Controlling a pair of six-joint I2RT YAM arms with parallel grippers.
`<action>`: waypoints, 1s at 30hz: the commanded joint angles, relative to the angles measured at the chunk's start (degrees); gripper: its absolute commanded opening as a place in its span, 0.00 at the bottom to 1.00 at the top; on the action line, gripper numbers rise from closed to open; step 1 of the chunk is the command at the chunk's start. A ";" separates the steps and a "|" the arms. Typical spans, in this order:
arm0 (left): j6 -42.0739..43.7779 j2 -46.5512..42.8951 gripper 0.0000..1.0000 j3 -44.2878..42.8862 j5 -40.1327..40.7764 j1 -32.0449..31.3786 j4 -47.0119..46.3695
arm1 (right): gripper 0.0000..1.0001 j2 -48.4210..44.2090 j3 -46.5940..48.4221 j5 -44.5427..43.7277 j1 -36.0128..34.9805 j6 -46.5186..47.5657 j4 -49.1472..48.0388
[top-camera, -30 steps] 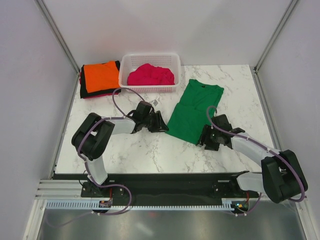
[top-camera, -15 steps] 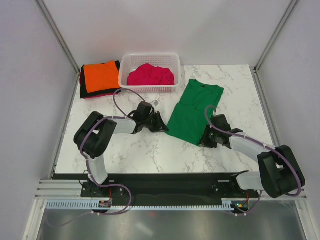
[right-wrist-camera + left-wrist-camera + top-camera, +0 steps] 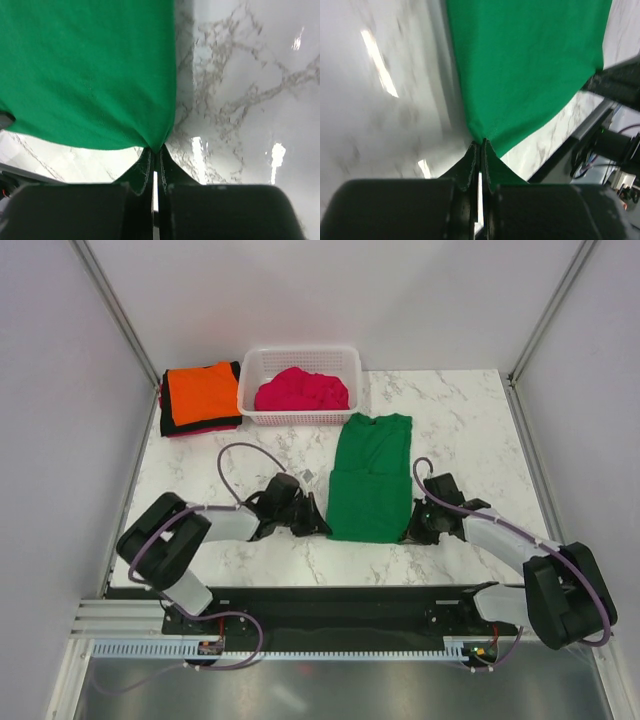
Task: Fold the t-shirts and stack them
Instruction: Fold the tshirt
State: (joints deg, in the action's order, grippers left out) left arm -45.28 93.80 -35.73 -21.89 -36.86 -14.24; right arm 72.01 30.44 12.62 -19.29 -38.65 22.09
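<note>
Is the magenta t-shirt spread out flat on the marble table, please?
No, the magenta t-shirt sits bunched up inside the white basket at the far side of the table.

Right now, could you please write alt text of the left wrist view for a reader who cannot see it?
The left claw is shut on a corner of a bright green cloth t-shirt, which spreads away from it over a white marble table.

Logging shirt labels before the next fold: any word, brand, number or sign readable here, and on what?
None can be read.
The green t-shirt, orange t-shirt and pink t-shirt show plain cloth, no print.
A small pale tag left of the green t-shirt is too small to read.
</note>
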 commanded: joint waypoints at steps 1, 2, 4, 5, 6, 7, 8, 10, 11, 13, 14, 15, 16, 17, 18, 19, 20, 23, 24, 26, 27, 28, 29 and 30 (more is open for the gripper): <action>-5.16 -8.79 0.02 6.44 4.38 -4.35 2.19 | 0.00 -3.01 -0.55 1.17 -0.14 1.83 6.29; -7.00 -10.64 0.02 7.50 5.36 -7.06 3.07 | 0.00 -4.14 -1.16 1.61 -0.48 1.91 7.00; -9.03 -16.50 0.02 10.32 8.07 -10.06 5.26 | 0.00 -5.38 -1.87 2.67 -1.27 1.83 9.11; -11.30 -18.37 0.02 11.19 9.13 -13.29 7.45 | 0.00 -6.78 -2.39 2.93 -2.58 1.39 9.81; -12.63 -20.74 0.02 12.51 11.32 -14.89 8.95 | 0.00 -7.66 -2.57 3.02 -3.38 0.95 11.47; -15.25 -24.59 0.02 13.04 12.65 -16.56 10.45 | 0.00 -8.72 -2.84 3.37 -5.30 0.43 12.44; -16.58 -27.07 0.02 13.66 14.05 -20.06 13.68 | 0.00 -11.60 -3.19 3.46 -6.28 -1.06 13.50; -20.00 -32.59 0.02 13.93 18.08 -23.50 17.04 | 0.00 -15.39 -3.28 3.03 -8.91 -3.00 17.10; -20.98 -34.19 0.02 14.10 19.24 -26.56 20.01 | 0.00 -19.50 -3.19 2.76 -9.45 -4.57 18.42; -23.44 -38.14 0.02 14.28 21.44 -29.74 22.66 | 0.00 -24.60 -2.58 2.84 -10.24 -5.38 22.55; -24.15 -39.12 0.02 14.54 21.71 -30.37 24.68 | 0.00 -25.85 -2.31 2.93 -10.50 -5.73 25.00; -24.77 -40.35 0.02 14.72 21.71 -30.81 25.57 | 0.00 -26.82 -2.05 3.11 -10.59 -5.99 25.98; -25.47 -41.23 0.02 14.89 21.63 -30.99 26.19 | 0.00 -28.49 -1.44 3.55 -10.77 -5.99 26.86; -25.65 -42.98 0.02 14.90 21.71 -31.16 27.59 | 0.00 -29.02 -1.08 3.55 -10.77 -6.17 27.91; -25.65 -43.78 0.02 14.81 21.71 -31.08 28.38 | 0.00 -29.38 -0.82 3.46 -10.86 -5.82 28.27; -25.48 -44.22 0.02 14.11 23.11 -31.08 29.26 | 0.00 -29.29 -0.29 2.94 -10.86 -5.64 28.36; -25.21 -44.92 0.02 13.50 23.73 -31.08 30.40 | 0.00 -28.94 0.15 2.24 -10.94 -5.38 28.45; -23.55 -44.76 0.02 8.95 27.76 -31.08 36.28 | 0.00 -26.84 4.00 -1.61 -10.77 -4.24 28.54; -22.50 -44.50 0.02 7.53 28.47 -31.16 39.00 | 0.00 -26.14 5.58 -2.68 -10.77 -3.98 28.71; -21.53 -43.88 0.02 3.66 29.97 -30.99 40.95 | 0.00 -23.33 11.20 -5.92 -10.86 -2.75 29.33; -20.56 -43.09 0.02 2.60 31.11 -30.99 41.65 | 0.00 -22.10 13.23 -6.90 -10.77 -2.22 29.50; -20.12 -42.83 0.03 0.50 31.64 -30.90 42.79 | 0.00 -19.39 17.25 -7.69 -10.86 -0.91 29.59; -19.68 -42.30 0.03 -0.56 32.17 -30.64 43.41 | 0.00 -18.06 19.20 -8.57 -10.77 -0.37 29.94; -18.54 -41.60 0.03 -1.53 33.30 -30.46 43.94 | 0.00 -16.48 21.14 -10.06 -10.77 0.33 30.03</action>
State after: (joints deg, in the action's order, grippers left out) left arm -67.35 50.98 -33.21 5.96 -67.57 23.20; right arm 52.82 44.95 10.28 -30.28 -41.41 51.33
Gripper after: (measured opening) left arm 0.032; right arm 0.019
